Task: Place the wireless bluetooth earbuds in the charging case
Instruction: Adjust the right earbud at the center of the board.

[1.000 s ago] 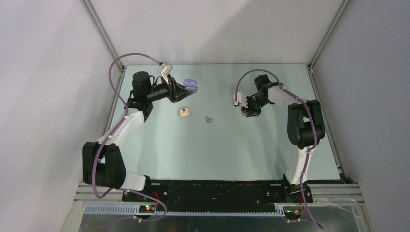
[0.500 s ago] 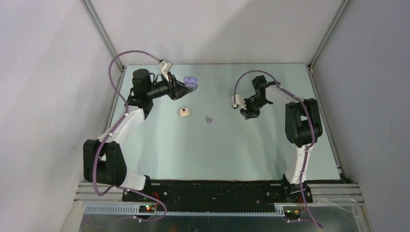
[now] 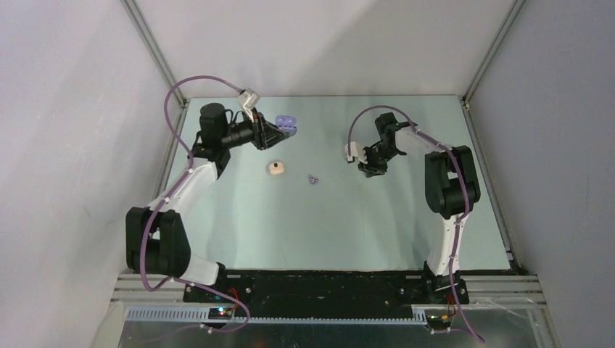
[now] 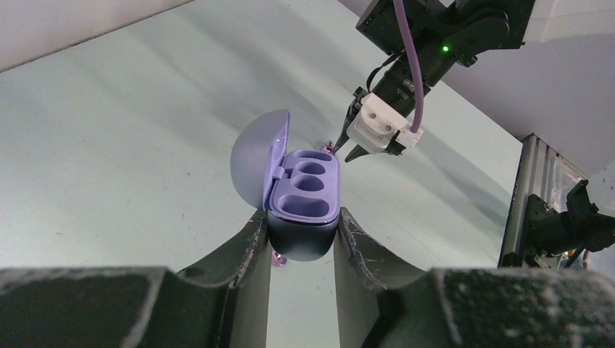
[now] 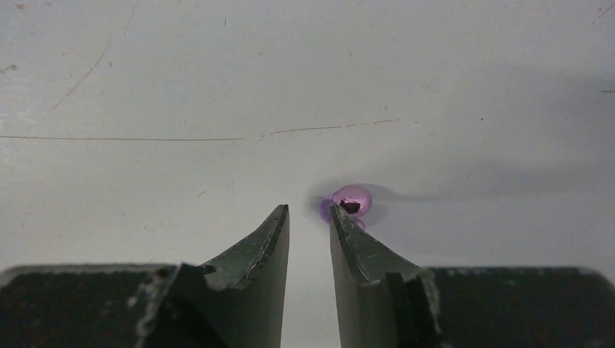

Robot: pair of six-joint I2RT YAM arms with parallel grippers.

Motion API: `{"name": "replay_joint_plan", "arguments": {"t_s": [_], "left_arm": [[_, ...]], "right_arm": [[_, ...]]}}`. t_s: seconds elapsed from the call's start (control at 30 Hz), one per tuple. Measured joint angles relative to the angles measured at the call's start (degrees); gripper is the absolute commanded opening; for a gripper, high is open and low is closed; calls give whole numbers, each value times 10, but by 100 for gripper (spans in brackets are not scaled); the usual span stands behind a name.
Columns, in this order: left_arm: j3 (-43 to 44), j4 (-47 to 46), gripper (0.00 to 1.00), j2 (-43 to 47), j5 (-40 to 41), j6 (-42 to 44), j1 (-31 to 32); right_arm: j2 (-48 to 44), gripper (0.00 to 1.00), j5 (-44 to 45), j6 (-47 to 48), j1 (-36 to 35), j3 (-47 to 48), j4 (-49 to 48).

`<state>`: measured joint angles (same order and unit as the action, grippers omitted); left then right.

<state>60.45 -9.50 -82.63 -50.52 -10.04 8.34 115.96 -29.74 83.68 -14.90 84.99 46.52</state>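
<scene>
My left gripper (image 4: 301,233) is shut on the dark base of the purple charging case (image 4: 308,190), held above the table with its lid open and its sockets empty. The top view shows that case (image 3: 288,126) at the back left. My right gripper (image 5: 308,210) hangs low over the table, its jaws a narrow gap apart with nothing between them. A purple earbud (image 5: 352,199) lies just past its right fingertip (image 5: 341,217). In the top view, small purple earbuds (image 3: 313,179) lie mid-table, left of the right gripper (image 3: 370,171).
A small cream-coloured case (image 3: 275,168) rests on the table (image 3: 326,225) below the left gripper. Grey walls with metal frame rails close in the table on three sides. The arm bases stand at the near edge.
The left gripper has held the purple case almost still. The right gripper has shifted a little to the left, staying low over the table.
</scene>
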Motion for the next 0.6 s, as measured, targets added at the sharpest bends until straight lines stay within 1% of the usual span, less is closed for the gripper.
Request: {"name": "replay_joint_plan", "arguments": {"t_s": [0.17,0.4,0.53,0.6], "left_arm": [[0,3,0,-5,0,0,0],[5,7,0,-13,4,0,0],[12,8,0,-16,5,0,1],[13,8,0,-16,7,0,1]], "right_arm": [[10,35,9,0,0,0,-7],[12,36,14,0,0,0,-24],[12,32,15,-5,1,0,-46],[12,26,17,-9,1,0,-58]]}}
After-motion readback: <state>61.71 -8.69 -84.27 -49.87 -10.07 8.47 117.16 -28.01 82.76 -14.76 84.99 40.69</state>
